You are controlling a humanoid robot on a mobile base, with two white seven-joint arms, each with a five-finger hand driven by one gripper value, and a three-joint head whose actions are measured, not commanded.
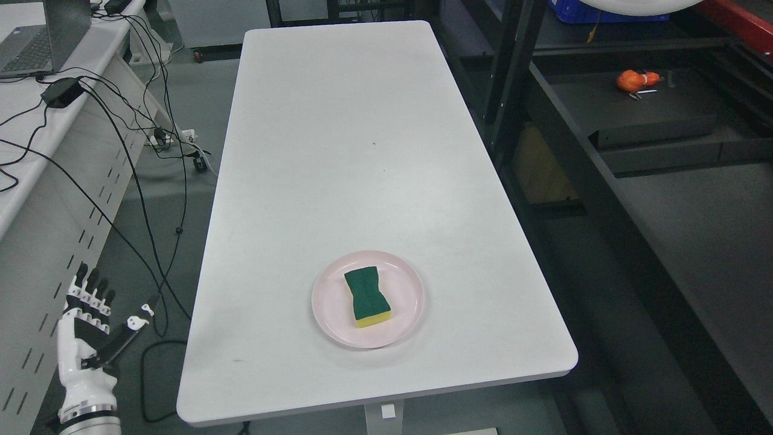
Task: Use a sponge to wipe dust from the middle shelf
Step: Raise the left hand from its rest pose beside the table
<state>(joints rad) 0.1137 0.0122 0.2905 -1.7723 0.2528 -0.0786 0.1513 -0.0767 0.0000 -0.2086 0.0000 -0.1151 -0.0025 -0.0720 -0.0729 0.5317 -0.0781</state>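
Observation:
A green-topped sponge [366,296] with a yellow underside lies on a pink plate [406,314] near the front of the white table [362,151]. My left hand [90,320] hangs at the lower left, beside the table and well away from the sponge, with its fingers spread and nothing in them. The right hand does not show. A dark shelf unit [664,199] stands to the right of the table.
Cables [151,199] trail over the floor left of the table, beside a white desk [36,121] with a laptop [36,42]. An orange object [634,80] lies on a dark shelf surface at the upper right. A black upright post [507,72] stands by the table's right edge.

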